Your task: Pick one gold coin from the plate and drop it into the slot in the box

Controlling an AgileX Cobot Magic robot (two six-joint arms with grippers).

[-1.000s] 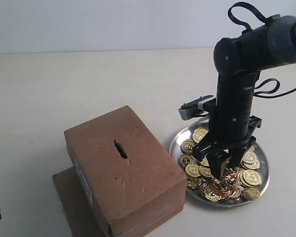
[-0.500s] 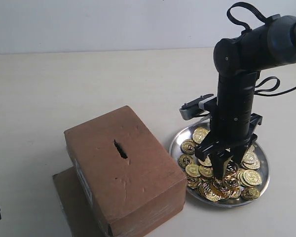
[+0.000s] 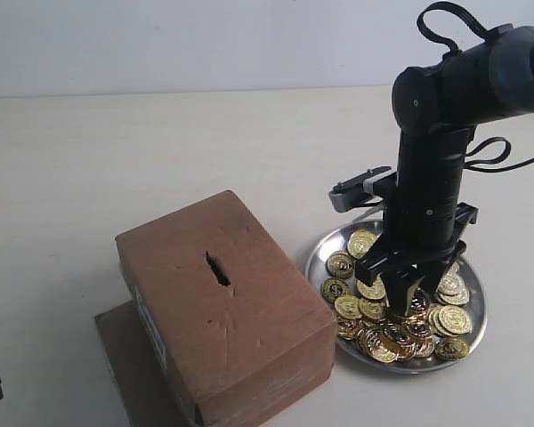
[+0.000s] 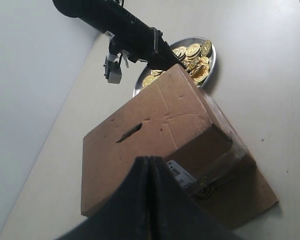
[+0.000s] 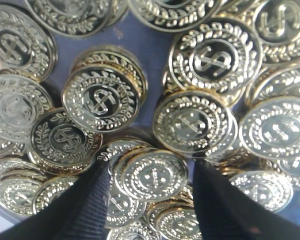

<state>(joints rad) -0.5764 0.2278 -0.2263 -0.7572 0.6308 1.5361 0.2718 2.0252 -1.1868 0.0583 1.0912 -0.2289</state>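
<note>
The silver plate (image 3: 317, 252) holds several gold coins (image 3: 363, 242) and sits right of the brown box (image 3: 249, 329). The dark slot (image 3: 217, 268) is in the middle of the box top. My right gripper (image 3: 404, 305) points straight down into the coin pile. In the right wrist view the right gripper (image 5: 150, 172) is open, its black fingers (image 5: 90, 200) either side of one gold coin (image 5: 152, 176) lying on others, with thin gaps both sides. My left gripper (image 4: 149, 161) is shut and empty, raised near the box (image 4: 155, 115), away from the slot (image 4: 129, 132).
A flat brown cardboard sheet (image 3: 125, 356) lies under the box and sticks out at its left. The box has a white label (image 4: 180, 173) on its side. The pale table (image 3: 160, 151) spreads around, with a white wall behind.
The right gripper has shifted slightly right. Its fingers stand closer together than before. The left arm and box have not moved.
</note>
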